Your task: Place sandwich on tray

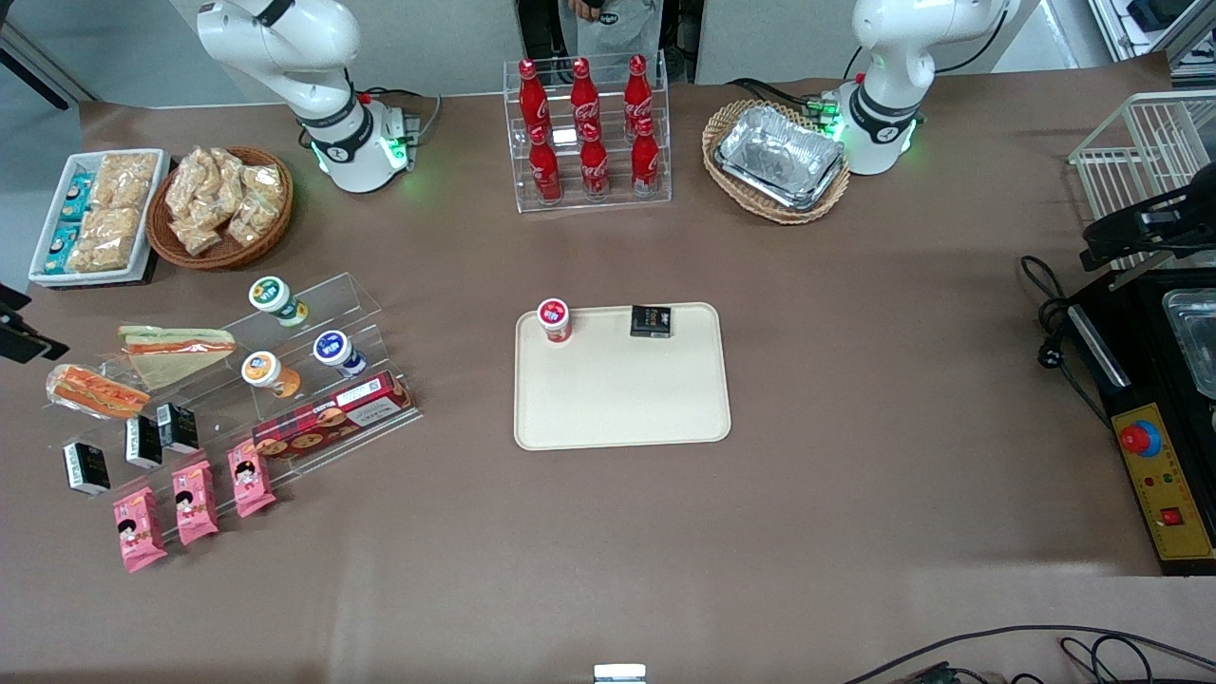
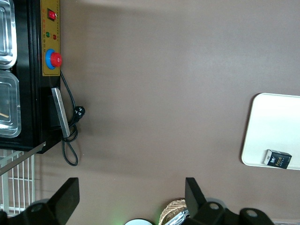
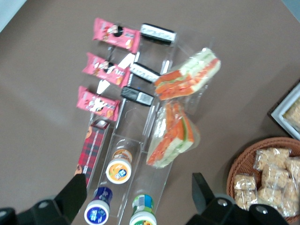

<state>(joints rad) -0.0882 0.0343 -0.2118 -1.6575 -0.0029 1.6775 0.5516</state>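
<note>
The sandwich [image 1: 95, 391] [image 3: 187, 77] is a small clear-wrapped wedge with an orange-red filling. It lies on the clear rack at the working arm's end, beside the black cartons [image 1: 142, 442]. The cream tray [image 1: 622, 399] [image 2: 269, 126] sits mid-table and carries a red-capped cup [image 1: 553, 319] and a small black box [image 1: 651, 321]. My right gripper [image 3: 139, 197] hovers high over the clear acrylic rack [image 3: 140, 140], above the capped cups. It is open, holds nothing, and is apart from the sandwich.
A larger flat triangular sandwich [image 1: 176, 347] [image 3: 171, 136] rests on the rack. Capped cups [image 1: 275, 294], a plaid biscuit box [image 1: 332, 418] and pink snack packs [image 1: 195, 499] are on and around it. A snack basket [image 1: 220, 204] and white tray [image 1: 95, 214] lie farther from the camera; a cola rack [image 1: 587, 133] stands at the table's far edge.
</note>
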